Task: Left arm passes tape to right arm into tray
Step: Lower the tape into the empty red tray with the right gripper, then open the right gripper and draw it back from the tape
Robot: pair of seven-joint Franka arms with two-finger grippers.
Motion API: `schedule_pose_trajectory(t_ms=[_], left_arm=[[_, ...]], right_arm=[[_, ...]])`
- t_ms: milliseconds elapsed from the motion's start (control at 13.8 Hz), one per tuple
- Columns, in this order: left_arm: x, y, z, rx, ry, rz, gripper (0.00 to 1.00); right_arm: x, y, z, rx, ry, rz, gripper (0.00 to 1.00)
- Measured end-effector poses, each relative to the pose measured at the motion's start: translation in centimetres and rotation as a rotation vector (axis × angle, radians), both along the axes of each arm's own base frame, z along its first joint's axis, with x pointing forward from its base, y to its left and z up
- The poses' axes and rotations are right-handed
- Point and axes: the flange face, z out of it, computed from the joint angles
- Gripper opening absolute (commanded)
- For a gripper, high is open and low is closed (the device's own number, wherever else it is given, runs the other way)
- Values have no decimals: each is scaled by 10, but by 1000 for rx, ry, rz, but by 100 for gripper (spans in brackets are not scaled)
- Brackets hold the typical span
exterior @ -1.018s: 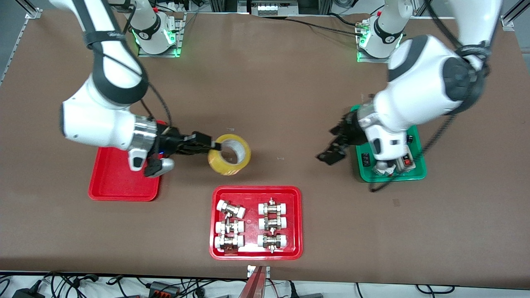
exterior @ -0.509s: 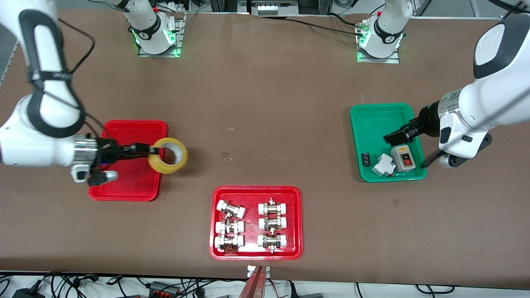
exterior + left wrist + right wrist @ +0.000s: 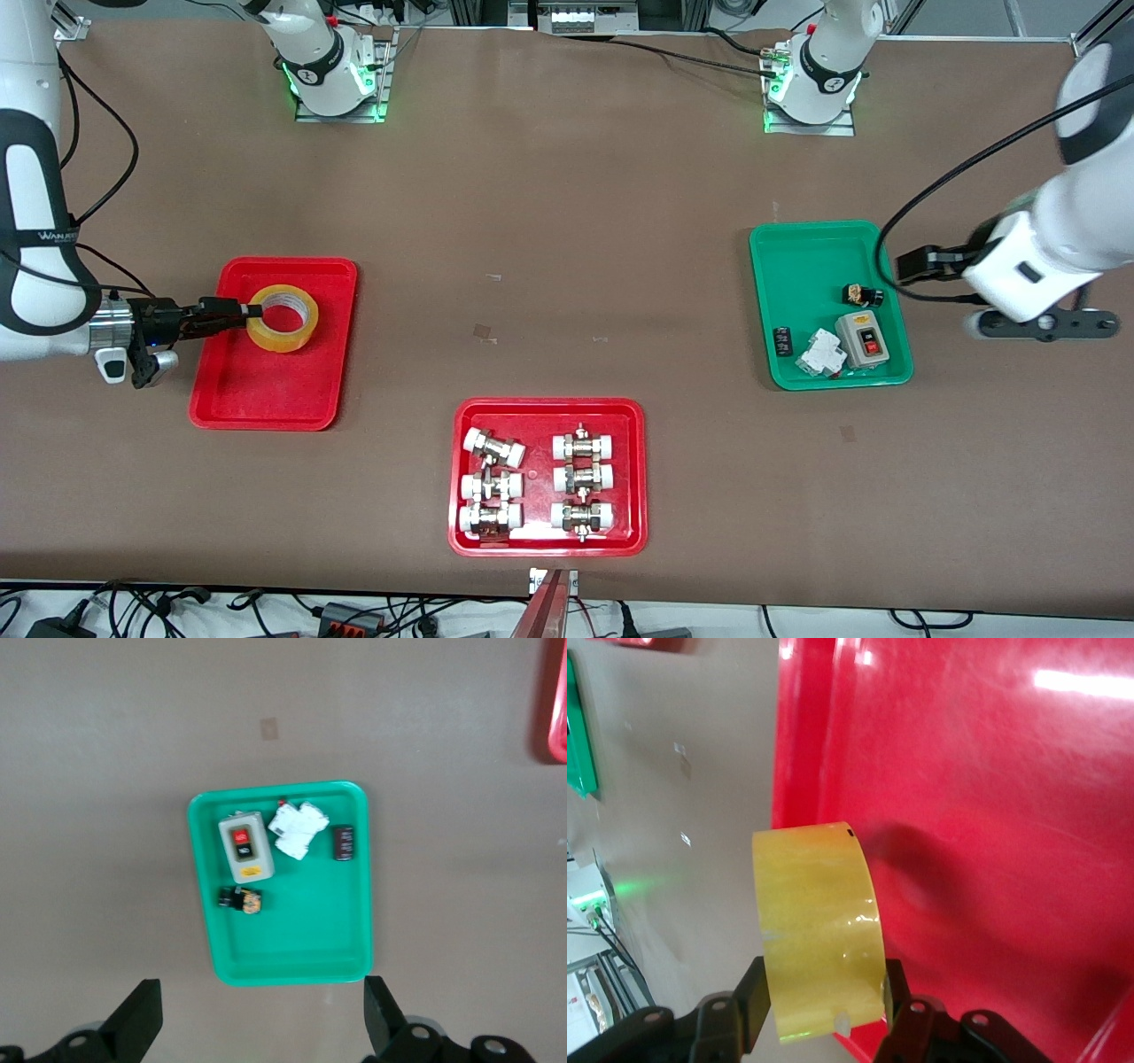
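Note:
The yellow tape roll (image 3: 283, 317) is gripped by my right gripper (image 3: 248, 310), whose fingers are shut on the roll's wall. It is held low over the plain red tray (image 3: 266, 390), over the half farther from the front camera. The right wrist view shows the tape (image 3: 819, 930) between the right gripper's (image 3: 824, 1010) black fingers (image 3: 749, 1001), with its shadow on the red tray floor (image 3: 992, 815). My left gripper (image 3: 914, 264) is open and empty, in the air at the edge of the green tray (image 3: 802, 266). In the left wrist view the left gripper (image 3: 259, 1023) has its fingers spread wide.
The green tray (image 3: 292, 939) holds a grey switch box (image 3: 861, 338), a white part (image 3: 819, 350) and small black pieces. A red tray of white-capped metal fittings (image 3: 547, 474) lies near the front edge. Both arm bases stand along the farthest table edge.
My right arm carried the tape from the table's middle to over the plain red tray and lowered it. My left arm, empty, pulled back past the green tray toward its own end.

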Motion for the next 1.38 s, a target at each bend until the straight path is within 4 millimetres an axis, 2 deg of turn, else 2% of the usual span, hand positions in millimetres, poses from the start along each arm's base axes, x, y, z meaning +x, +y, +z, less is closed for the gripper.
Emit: schedule_pose_trajectory(t_ms=[73,145,218,291,436,582,800,945,1164,1382], left_arm=[[0,9,0,18,-1,0,100],[1,13,-1,45,0,10,100],[2,15,-2,69,0,21,100],[1,15,0,76,-2,27,100],[-9,15,15,71,-21,35,100],[-28,10,31,38,-64,35,100],[-69,15,27,5,-119,56,100],[-81,15,29,5,-127,58,100],[-79,14,27,4,-130,54,100],[-77,16,25,3,-128,56,100]], right_arm=[[0,1,-5,-6,0,15,12],[1,4,-8,-23,-3,35,39],[3,9,-8,-42,-10,57,85],[7,14,-5,-56,-18,78,100],[11,23,-3,-89,-30,117,100],[18,33,-3,-154,-60,173,100],[34,54,18,-265,-145,269,100],[44,72,51,-349,-206,329,100],[50,96,127,-527,-247,270,100],[29,120,214,-624,-227,100,100]])
